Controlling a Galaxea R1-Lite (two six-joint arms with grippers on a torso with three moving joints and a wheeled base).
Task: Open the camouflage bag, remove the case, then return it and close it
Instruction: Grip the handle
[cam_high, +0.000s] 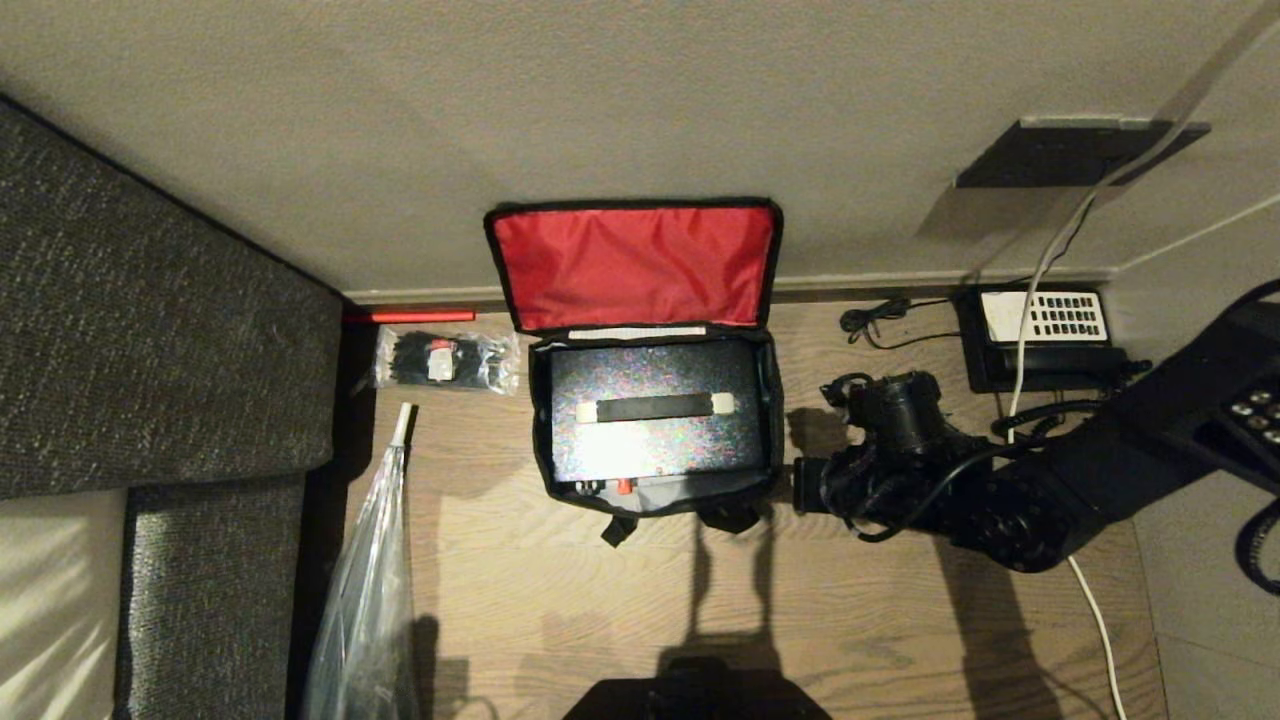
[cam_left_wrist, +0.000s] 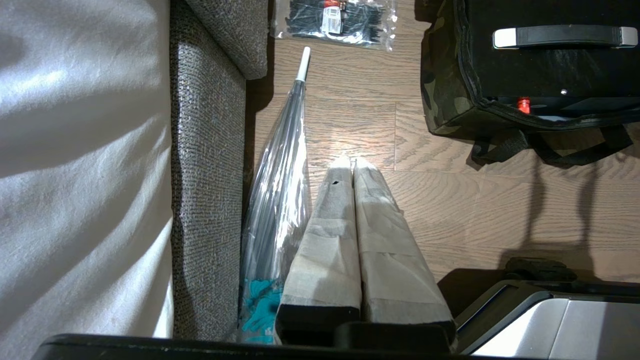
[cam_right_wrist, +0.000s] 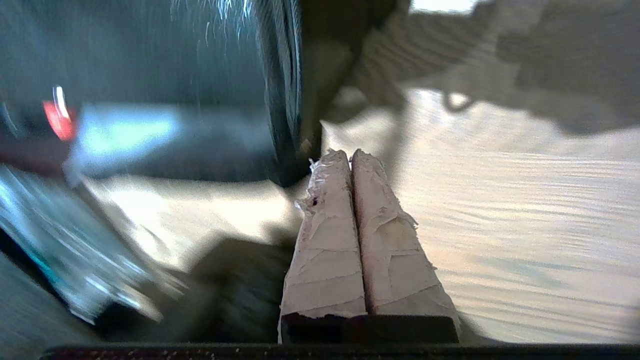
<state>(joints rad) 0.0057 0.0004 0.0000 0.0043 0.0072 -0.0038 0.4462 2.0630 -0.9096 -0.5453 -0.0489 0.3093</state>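
The camouflage bag (cam_high: 541, 430) stands open on the wooden floor against the wall, its red-lined lid (cam_high: 635, 265) flipped up. Inside lies the case (cam_high: 655, 445), black and speckled, with a black handle (cam_high: 655, 407) on top. My right arm (cam_high: 900, 470) reaches in from the right and ends just beside the bag's right wall. In the right wrist view my right gripper (cam_right_wrist: 350, 152) is shut and empty, its tips near the bag's blurred black edge (cam_right_wrist: 285, 100). My left gripper (cam_left_wrist: 351, 160) is parked shut over the floor, near-left of the bag (cam_left_wrist: 445, 95).
A clear packet of black ties (cam_high: 445, 360) lies left of the bag. A clear umbrella (cam_high: 370, 580) rests along a grey sofa (cam_high: 150, 330). A black telephone (cam_high: 1045, 335) with cords sits by the wall on the right, and a white cable (cam_high: 1090, 620) crosses the floor.
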